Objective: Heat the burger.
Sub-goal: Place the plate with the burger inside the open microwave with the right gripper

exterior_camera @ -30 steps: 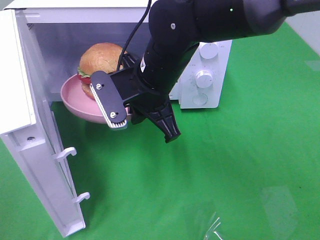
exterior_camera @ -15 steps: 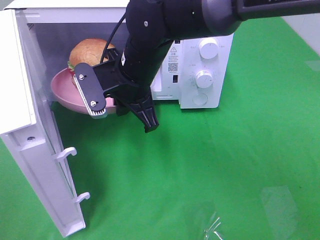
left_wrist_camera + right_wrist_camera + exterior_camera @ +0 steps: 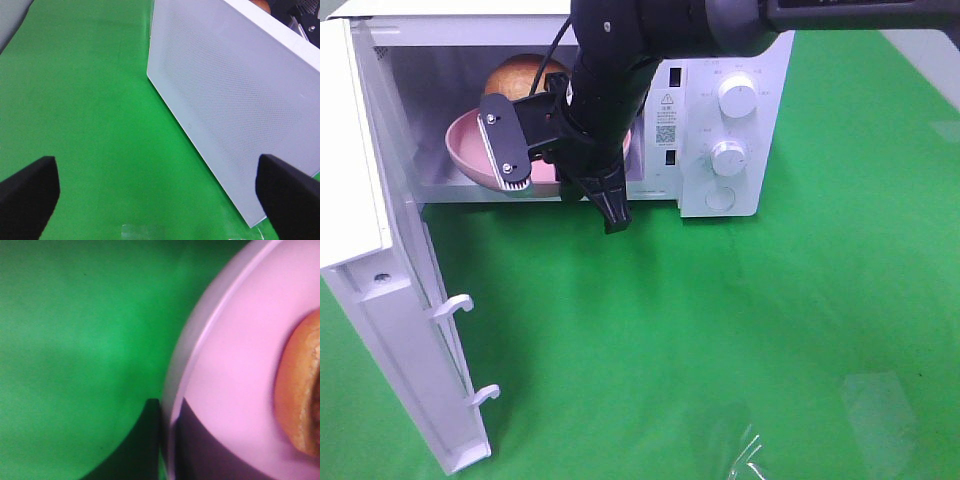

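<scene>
The burger (image 3: 525, 75) shows its golden-brown bun top on the round pink plate (image 3: 470, 150), inside the open microwave (image 3: 730, 110) cavity. My right gripper (image 3: 560, 190) reaches in from the upper right and is shut on the plate's near rim; the arm hides the burger's right side. The right wrist view, very close, shows the pink plate (image 3: 235, 365), the burger's bun edge (image 3: 300, 390) and a dark fingertip (image 3: 167, 440) on the rim. My left gripper (image 3: 160, 200) stands open over the green cloth beside the outer face of the microwave door (image 3: 235, 100), holding nothing.
The white microwave door (image 3: 360, 200) swings wide open toward the front left, with two latch hooks (image 3: 460, 305) on its edge. Two knobs (image 3: 728, 155) are on the control panel at right. Green cloth covers the table; clear tape (image 3: 750, 460) lies near the front.
My right arm has carried the plate and burger back, from in front of the opening into the microwave cavity. The left gripper stays open.
</scene>
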